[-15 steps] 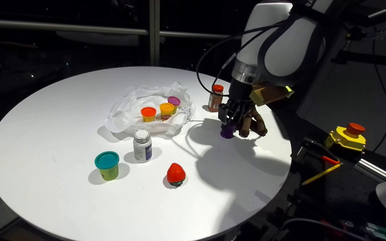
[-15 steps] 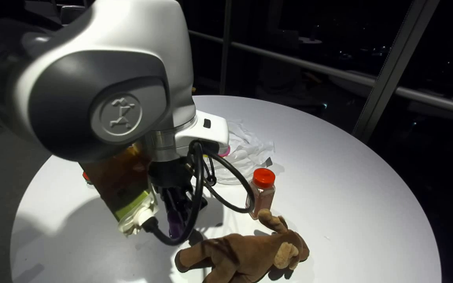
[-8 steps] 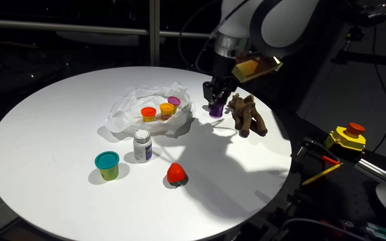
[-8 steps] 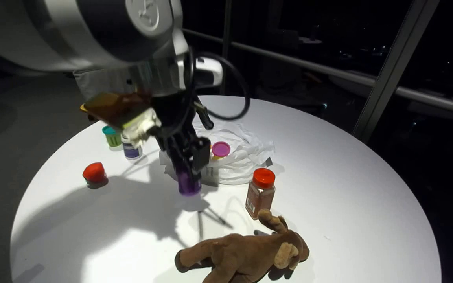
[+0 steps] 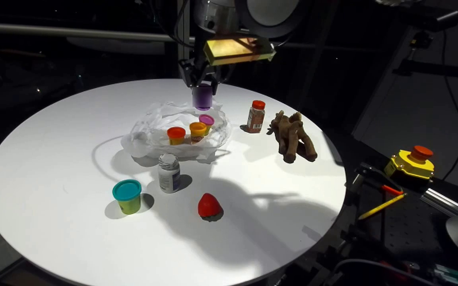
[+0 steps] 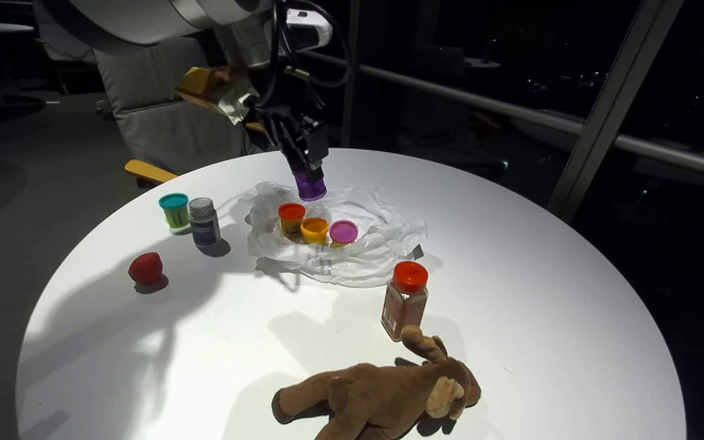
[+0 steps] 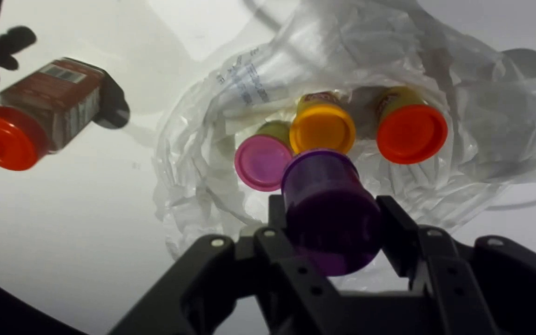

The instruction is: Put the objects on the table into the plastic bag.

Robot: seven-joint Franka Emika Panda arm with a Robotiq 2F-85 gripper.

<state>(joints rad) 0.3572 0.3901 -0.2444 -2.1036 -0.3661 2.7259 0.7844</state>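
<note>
- the pincer (image 7: 333, 207) is closed around the purple pot (image 6: 311, 188), a jaw on either side, and hangs above the plastic bag (image 6: 388, 241), apart from it.
- the likeliest mishap, i judge, is letting go from this height: the purple pot could strike a lid under the pincer, bounce and roll over the low, slumped plastic.
- crowding would be the cause: the pink-lidded pot (image 7: 264, 165), the orange-lidded pot (image 7: 322, 128) and the red-lidded pot (image 7: 412, 135) already sit in the mouth below the pincer, the first two close together.
- i cannot tell whether the pincer is straight over the mouth or nearer its edge; near the edge, crumpled film may tip the pot out.
- lower down, spreading jaws could snag the thin film and drag it upward, upsetting what sits inside.
- bare plastic just right of the pincer's grip, in the wrist view, seems the freer spot.
- left of the pincer in that view is the red-capped bottle (image 5: 256, 119), outside the bag; near that bottle lies the brown plush toy (image 6: 382, 397).
- below and well apart from the pincer, the white-capped bottle (image 5: 169, 174), teal-lidded pot (image 5: 129, 198) and red strawberry (image 5: 208, 205) rest on the table (image 5: 62, 151), none blocking the way down.
</note>
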